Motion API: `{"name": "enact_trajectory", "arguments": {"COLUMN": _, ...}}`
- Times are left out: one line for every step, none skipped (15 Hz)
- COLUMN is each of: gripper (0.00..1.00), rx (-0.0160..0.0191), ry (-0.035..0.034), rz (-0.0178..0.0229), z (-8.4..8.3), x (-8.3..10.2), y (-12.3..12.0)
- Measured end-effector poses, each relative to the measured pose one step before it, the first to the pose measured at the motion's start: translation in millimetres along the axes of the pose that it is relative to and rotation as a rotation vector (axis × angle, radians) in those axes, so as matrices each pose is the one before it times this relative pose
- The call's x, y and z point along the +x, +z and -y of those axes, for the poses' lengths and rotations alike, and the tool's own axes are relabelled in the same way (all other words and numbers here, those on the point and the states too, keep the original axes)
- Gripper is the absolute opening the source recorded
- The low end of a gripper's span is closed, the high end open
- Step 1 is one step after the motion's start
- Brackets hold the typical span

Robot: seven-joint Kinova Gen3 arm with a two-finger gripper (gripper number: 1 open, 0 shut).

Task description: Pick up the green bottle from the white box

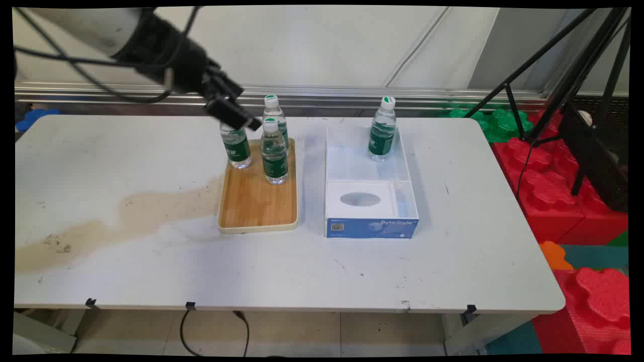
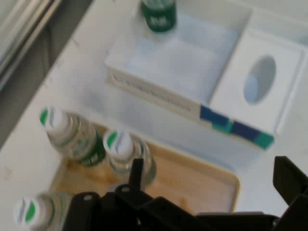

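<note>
Bottles are what you have closest to the hand (image 1: pixel 236 116): three small clear water bottles with green labels and white-and-green caps stand upright at the far end of a wooden tray (image 1: pixel 258 201). In your main view the hand hangs above the left bottle (image 1: pixel 236 146), hiding its cap, with the front bottle (image 1: pixel 274 153) just to the hand's right and the rear bottle (image 1: pixel 274 113) just beyond it. None of them looks gripped from what you can see. In your hand view the same three caps show beneath and beside the black linkage, one of them at the lower left corner (image 2: pixel 26 210), and two fingers rise apart at the bottom edge, one near the middle (image 2: pixel 136 172) and one at the far right, so you have the hand spread wide and empty. The near half of the tray, toward you from the hand, is bare wood. Further right of the hand, beside the tray but not touching it, you see an open white box with a blue printed front (image 1: pixel 371 193); its near section has a white insert with an oval hole, and a fourth bottle (image 1: pixel 382 130) stands upright in its far section. All of it rests on the white table (image 1: pixel 151 261), which carries a brownish stain left of the tray.
</note>
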Motion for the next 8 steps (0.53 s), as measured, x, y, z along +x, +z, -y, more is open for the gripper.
{"name": "enact_trajectory", "arguments": {"gripper": 1.0, "rx": 0.00737, "ry": -0.00413, "rz": -0.00526, "z": -0.12, "x": 8.99, "y": 5.46}}
{"name": "enact_trajectory", "arguments": {"gripper": 1.0, "rx": 0.00795, "ry": -0.00481, "rz": -0.00601, "z": -0.45, "x": 10.6, "y": 7.31}}
{"name": "enact_trajectory", "arguments": {"gripper": 1.0, "rx": 0.00896, "ry": -0.0078, "rz": -0.00572, "z": -0.54, "x": 10.14, "y": 8.18}}
{"name": "enact_trajectory", "arguments": {"gripper": 1.0, "rx": 0.00799, "ry": -0.00754, "rz": -0.0041, "z": -0.74, "x": 8.66, "y": 7.87}}
{"name": "enact_trajectory", "arguments": {"gripper": 1.0, "rx": 0.00541, "ry": -0.00538, "rz": -0.00215, "z": -0.63, "x": 5.03, "y": 5.05}}
{"name": "enact_trajectory", "arguments": {"gripper": 1.0, "rx": 0.00818, "ry": -0.00811, "rz": -0.00303, "z": -0.99, "x": 7.85, "y": 8.59}}
{"name": "enact_trajectory", "arguments": {"gripper": 1.0, "rx": 0.00573, "ry": -0.00531, "rz": -0.00258, "z": -0.67, "x": 5.32, "y": 6.17}}
{"name": "enact_trajectory", "arguments": {"gripper": 1.0, "rx": 0.00779, "ry": -0.00707, "rz": -0.0028, "z": -1.27, "x": 7.5, "y": 9.48}}
